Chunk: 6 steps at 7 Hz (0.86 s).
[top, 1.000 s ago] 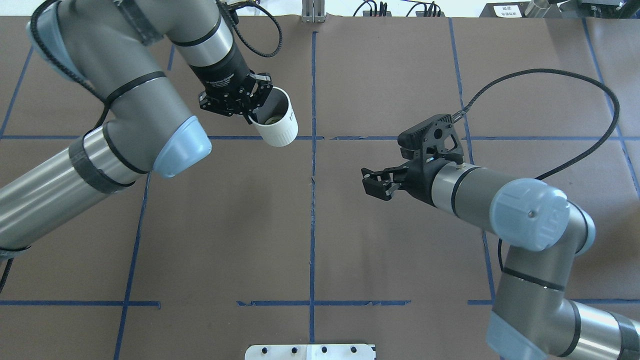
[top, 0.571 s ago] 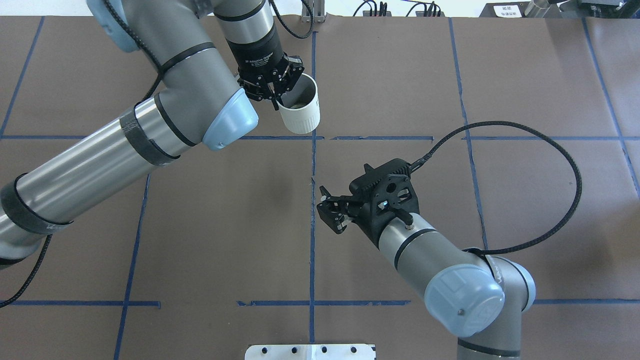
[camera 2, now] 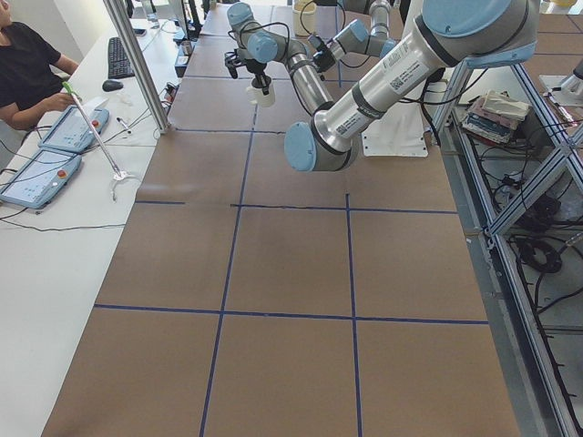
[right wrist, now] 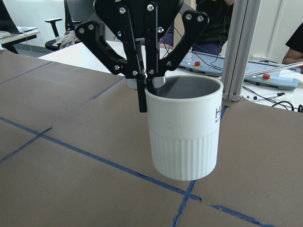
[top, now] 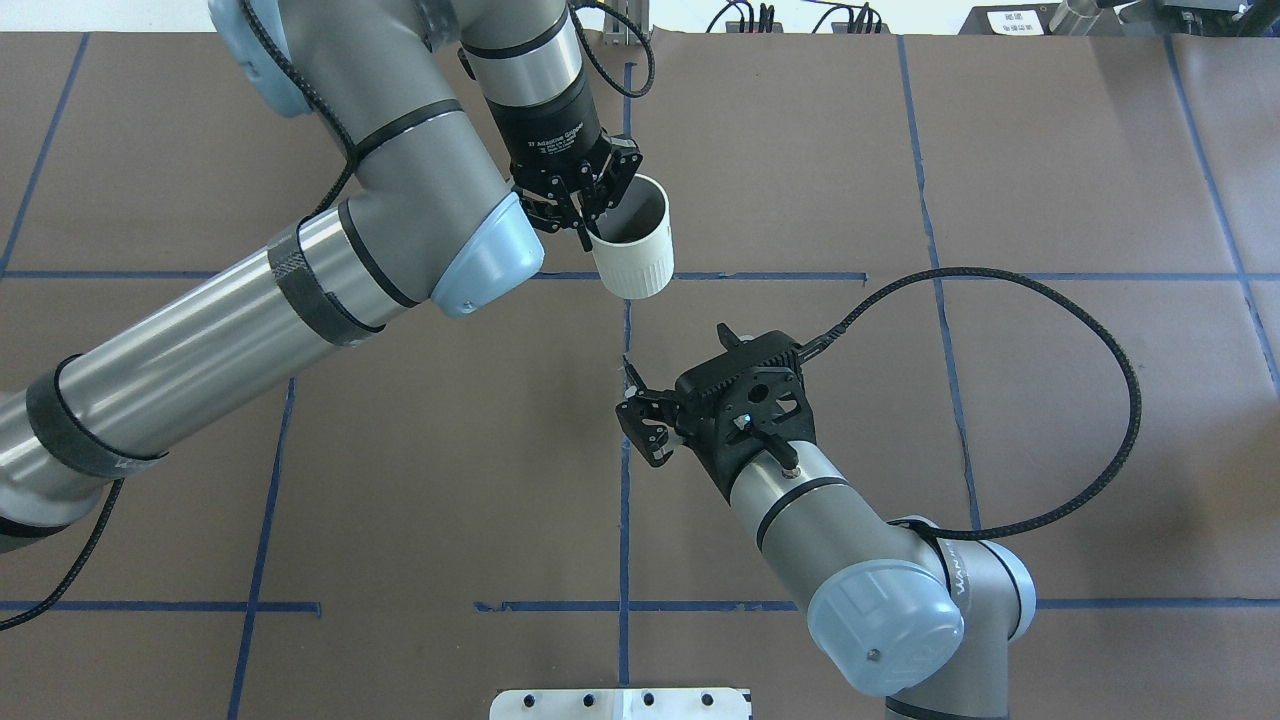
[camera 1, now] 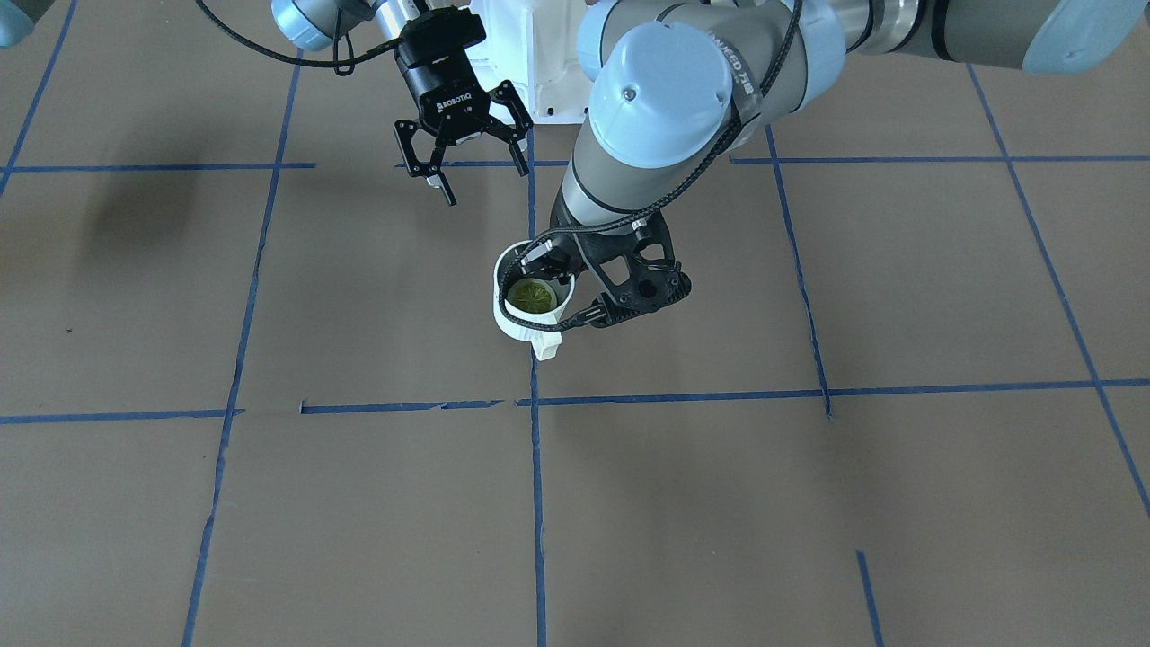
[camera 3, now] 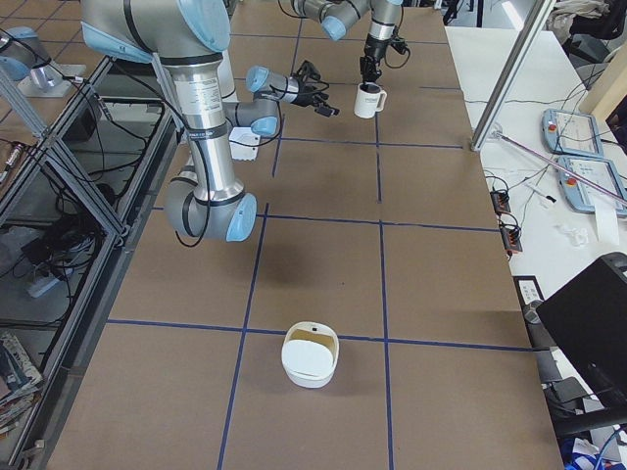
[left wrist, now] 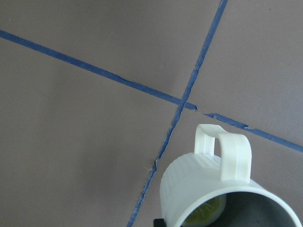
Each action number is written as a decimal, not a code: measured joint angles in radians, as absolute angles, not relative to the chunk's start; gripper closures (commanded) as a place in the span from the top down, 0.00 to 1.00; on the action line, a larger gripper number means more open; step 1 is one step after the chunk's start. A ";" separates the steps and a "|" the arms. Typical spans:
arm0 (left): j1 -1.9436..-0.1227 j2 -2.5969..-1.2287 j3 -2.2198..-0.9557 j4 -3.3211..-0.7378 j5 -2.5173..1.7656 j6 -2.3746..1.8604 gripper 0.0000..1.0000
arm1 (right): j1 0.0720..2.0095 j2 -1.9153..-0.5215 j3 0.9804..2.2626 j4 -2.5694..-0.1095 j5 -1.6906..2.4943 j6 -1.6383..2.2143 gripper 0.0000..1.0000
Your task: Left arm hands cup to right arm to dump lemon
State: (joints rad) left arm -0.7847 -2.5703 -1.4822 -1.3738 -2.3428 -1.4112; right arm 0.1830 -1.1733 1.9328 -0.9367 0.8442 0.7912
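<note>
The off-white ribbed cup hangs above the table near the centre tape line. My left gripper is shut on its rim, one finger inside and one outside, as the right wrist view shows. The lemon lies in the bottom of the cup and also shows in the left wrist view. The cup's handle points away from me. My right gripper, ROBOTIQ-labelled, is open and empty. It sits nearer to me than the cup, apart from it, and faces the cup.
A white bowl stands on the table far toward my right end. A white block with holes sits at the near table edge. Operators' desks with tablets and a metal post lie beyond the far edge.
My left arm has carried the cup to the right, up to the centre line. My right arm has swung left and turned its open gripper toward the cup.
</note>
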 measured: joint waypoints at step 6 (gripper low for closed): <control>-0.696 -2.553 -1.575 -1.366 -2.359 -1.484 0.03 | 0.195 -1.170 1.924 -0.937 0.821 0.792 1.00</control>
State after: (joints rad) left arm -0.6958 -2.5533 -1.5746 -1.3657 -2.3591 -1.4838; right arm 0.1947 -1.1705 1.9239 -0.9373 0.8207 0.7915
